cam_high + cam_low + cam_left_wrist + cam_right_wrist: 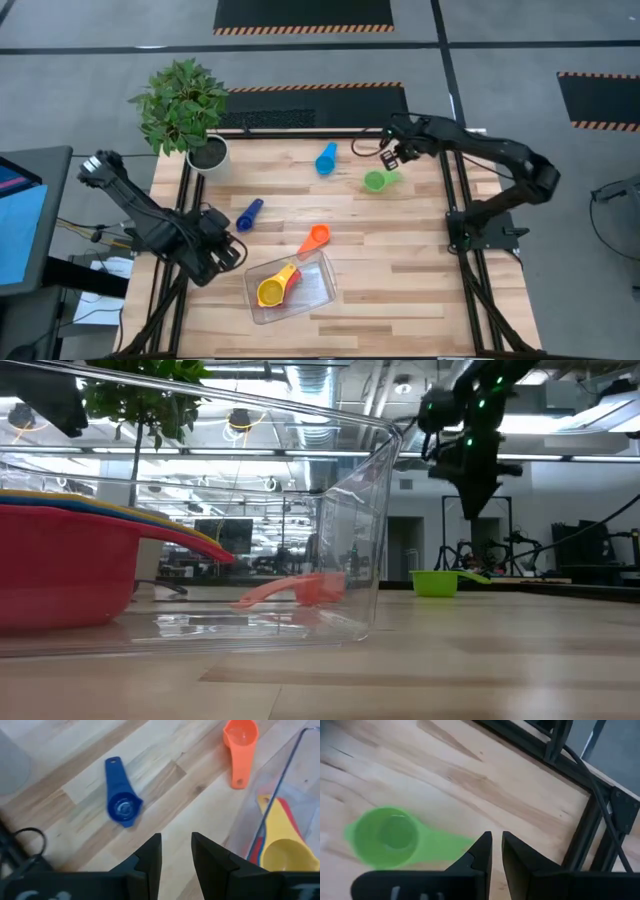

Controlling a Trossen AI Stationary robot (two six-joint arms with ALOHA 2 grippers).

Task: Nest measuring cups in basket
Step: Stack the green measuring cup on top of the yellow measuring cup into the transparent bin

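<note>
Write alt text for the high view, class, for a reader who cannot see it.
On a wooden table, a clear basket holds yellow and red measuring cups, while orange, blue, light blue and green cups lie outside it. The right tool hovers near the green cup; the left tool waits beside the basket. A potted plant stands at a corner.

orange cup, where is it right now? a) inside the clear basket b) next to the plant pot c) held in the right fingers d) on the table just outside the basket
d: the orange cup lies on the bare wood just beyond the basket corner, while the yellow cup sits inside it.
</note>
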